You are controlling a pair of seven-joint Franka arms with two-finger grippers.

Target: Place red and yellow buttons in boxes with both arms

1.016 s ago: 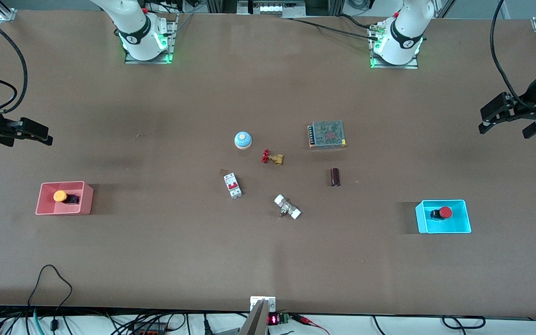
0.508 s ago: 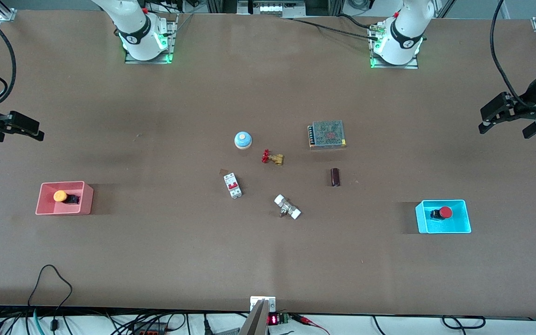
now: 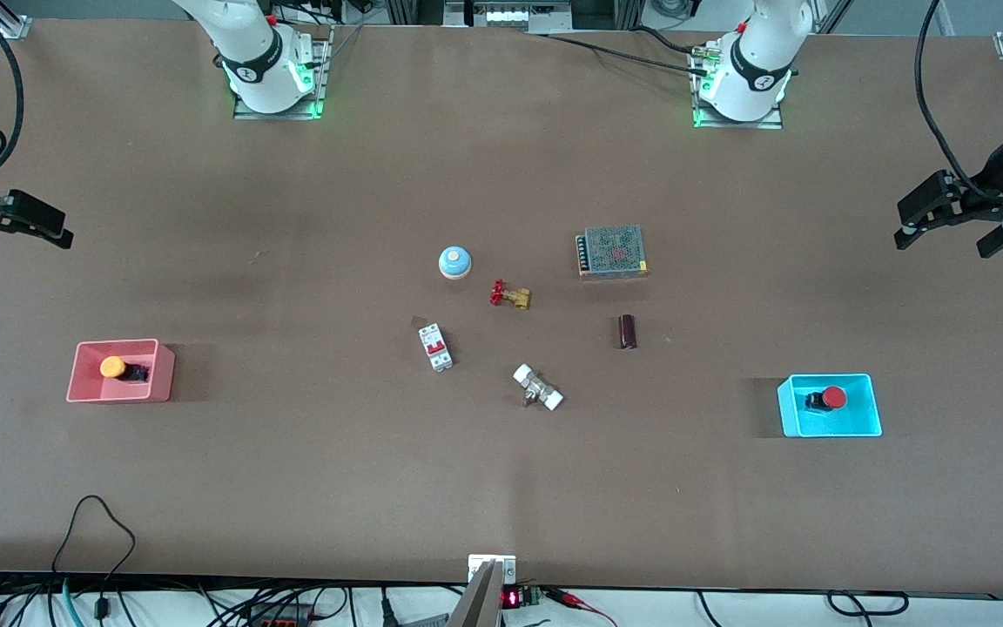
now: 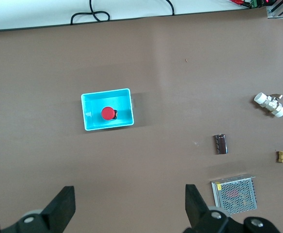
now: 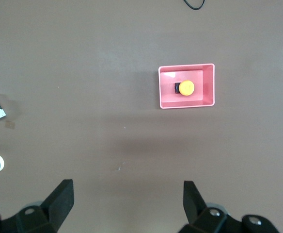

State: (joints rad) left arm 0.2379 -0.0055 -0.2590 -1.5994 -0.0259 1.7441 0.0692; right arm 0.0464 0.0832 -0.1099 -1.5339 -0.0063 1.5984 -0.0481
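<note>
1. Buttons are lying boxed: the orange-yellow mushroom-capped button (image 3: 113, 367) in the pink-red plastic bin (image 3: 84, 387), the red-capped button (image 3: 831, 398) in the cyan plastic bin (image 3: 869, 409).
2. We are seeing the left gripper (image 3: 945, 222) over the table's left-arm end and the right gripper (image 3: 18, 226) over its right-arm end, jaws spread, empty.
3. We are judging that a low-sweeping arm could knock a bin.

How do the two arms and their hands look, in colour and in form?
Both arms are white with rounded joints and a black band near each base, where green lights glow. Black cables hang along them. The left hand and right hand are black, each with two flat fingers.
</note>
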